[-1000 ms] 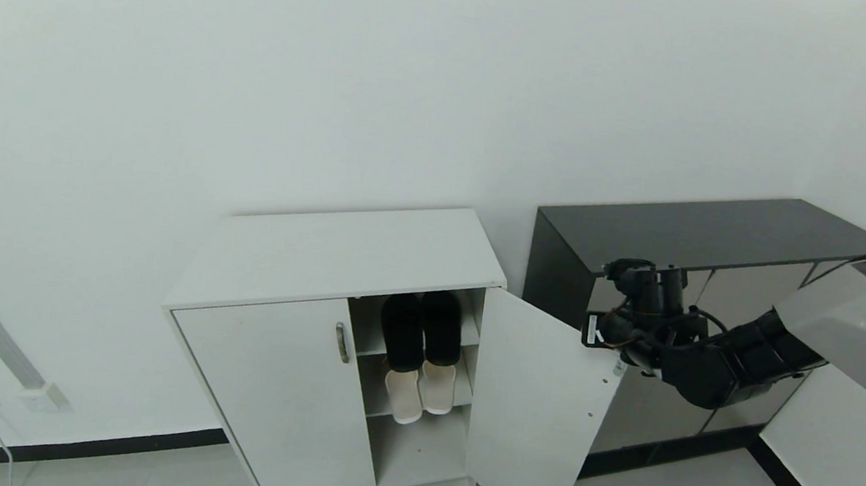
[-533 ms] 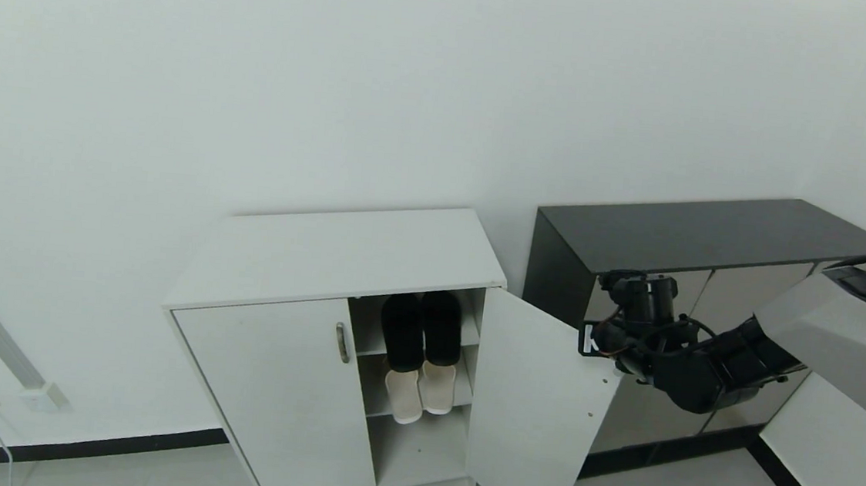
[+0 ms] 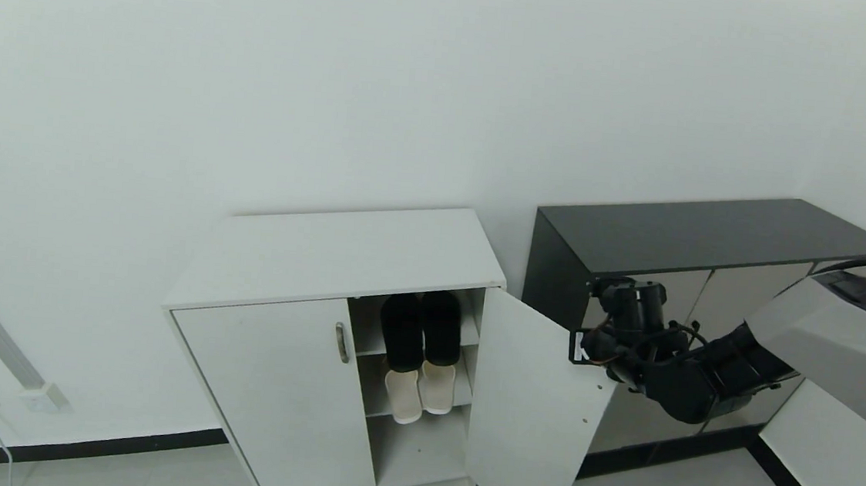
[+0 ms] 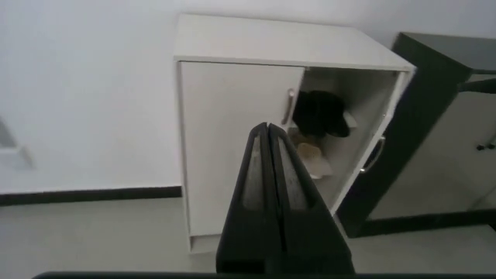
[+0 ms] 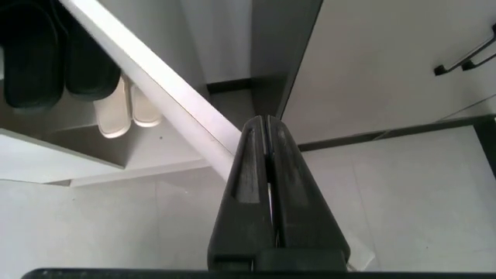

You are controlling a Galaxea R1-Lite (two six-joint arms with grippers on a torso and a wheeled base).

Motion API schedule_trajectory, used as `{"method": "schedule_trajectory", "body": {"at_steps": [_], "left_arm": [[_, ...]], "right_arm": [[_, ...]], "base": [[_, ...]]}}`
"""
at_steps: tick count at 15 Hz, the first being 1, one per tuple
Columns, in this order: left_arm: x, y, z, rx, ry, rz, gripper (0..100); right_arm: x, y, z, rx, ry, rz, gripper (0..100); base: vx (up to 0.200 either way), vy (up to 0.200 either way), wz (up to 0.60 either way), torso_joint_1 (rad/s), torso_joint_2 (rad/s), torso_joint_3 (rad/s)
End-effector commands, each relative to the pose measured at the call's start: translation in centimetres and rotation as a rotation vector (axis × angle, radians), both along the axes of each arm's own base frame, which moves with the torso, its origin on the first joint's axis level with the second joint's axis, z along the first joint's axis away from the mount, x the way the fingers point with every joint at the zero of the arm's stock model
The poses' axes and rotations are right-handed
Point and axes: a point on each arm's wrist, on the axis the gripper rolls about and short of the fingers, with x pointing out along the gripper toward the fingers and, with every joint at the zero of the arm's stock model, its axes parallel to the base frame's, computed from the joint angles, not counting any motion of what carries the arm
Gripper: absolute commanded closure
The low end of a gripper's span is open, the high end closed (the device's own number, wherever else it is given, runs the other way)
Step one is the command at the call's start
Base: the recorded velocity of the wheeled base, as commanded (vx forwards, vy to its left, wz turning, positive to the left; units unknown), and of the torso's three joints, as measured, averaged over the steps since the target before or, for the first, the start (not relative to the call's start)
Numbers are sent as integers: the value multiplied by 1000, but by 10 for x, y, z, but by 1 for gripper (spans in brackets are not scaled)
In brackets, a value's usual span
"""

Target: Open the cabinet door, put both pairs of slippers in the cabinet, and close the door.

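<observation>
You see a white two-door wooden cabinet [image 3: 339, 259] standing against the far wall, its left door [image 3: 274, 393] shut and its right door [image 3: 535, 421] swung open toward the near right. Inside the opening, a black pair of slippers [image 3: 421, 327] lies on the upper shelf, toes pointing inward. A cream-white pair of slippers [image 3: 419, 392] lies on the shelf directly below, its heels overhanging the front. The right gripper [image 3: 579, 346] sits at the top of the open door's free edge, on the door's right side. In the right wrist view its two fingers [image 5: 252, 167] are pressed together with nothing between them, their tips meeting that edge. The left gripper [image 4: 267, 136] is likewise closed and empty. It is held well apart from the cabinet and faces the left door. A black-topped sideboard [image 3: 712, 226] stands just to the cabinet's right, behind the right gripper.
</observation>
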Motion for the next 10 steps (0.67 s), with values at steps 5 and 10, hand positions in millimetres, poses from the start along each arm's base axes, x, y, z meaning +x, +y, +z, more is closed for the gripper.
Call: {"method": "schedule_trajectory", "body": {"at_steps": [5,10], "left_arm": [[0,0,0,-1,2,0,100],[0,0,0,-4,0,0,100]], "right_arm": [[-52,43,24,18,-50,133,100],[-81,50,44,25,-90,216,100]], "base": [[0,0,0,0,0,0],[0,0,0,0,0,0]]}}
